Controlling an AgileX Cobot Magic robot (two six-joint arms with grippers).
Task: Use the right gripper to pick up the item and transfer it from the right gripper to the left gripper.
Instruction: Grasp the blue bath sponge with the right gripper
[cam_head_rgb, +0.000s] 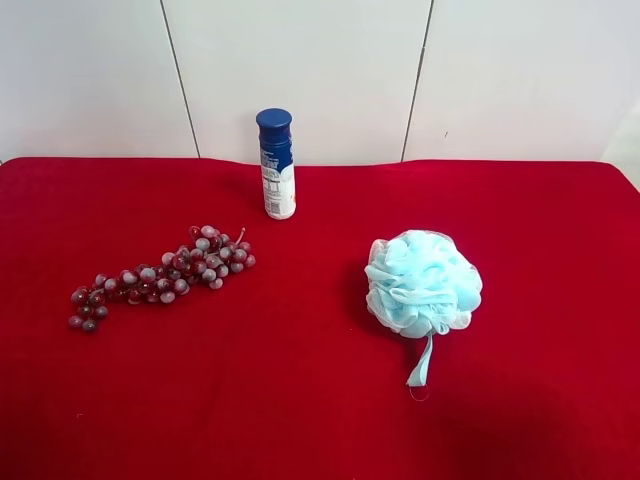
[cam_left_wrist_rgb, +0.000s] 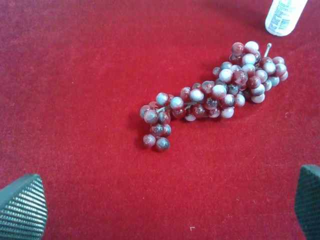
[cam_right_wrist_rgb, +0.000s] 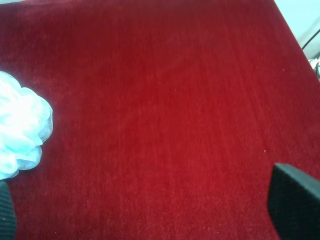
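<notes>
The item, a pale blue mesh bath pouf (cam_head_rgb: 423, 283), sits on the red counter (cam_head_rgb: 300, 400), well apart from the grapes (cam_head_rgb: 160, 278) and the bottle (cam_head_rgb: 277, 165). Its ribbon loop (cam_head_rgb: 421, 368) trails flat on the cloth.

The right gripper (cam_right_wrist_rgb: 150, 215) has its fingers (cam_right_wrist_rgb: 295, 205) spread wide and empty, with the bath pouf off to one side of them. The left gripper (cam_left_wrist_rgb: 165, 205) is likewise spread and empty, facing the grapes.

Assessment: the bath pouf is probably very light, soft and compressible, and not fragile. A deep pinch through the gathered middle should hold. The ribbon loop is thin and lies flat, so it offers poor purchase.
</notes>
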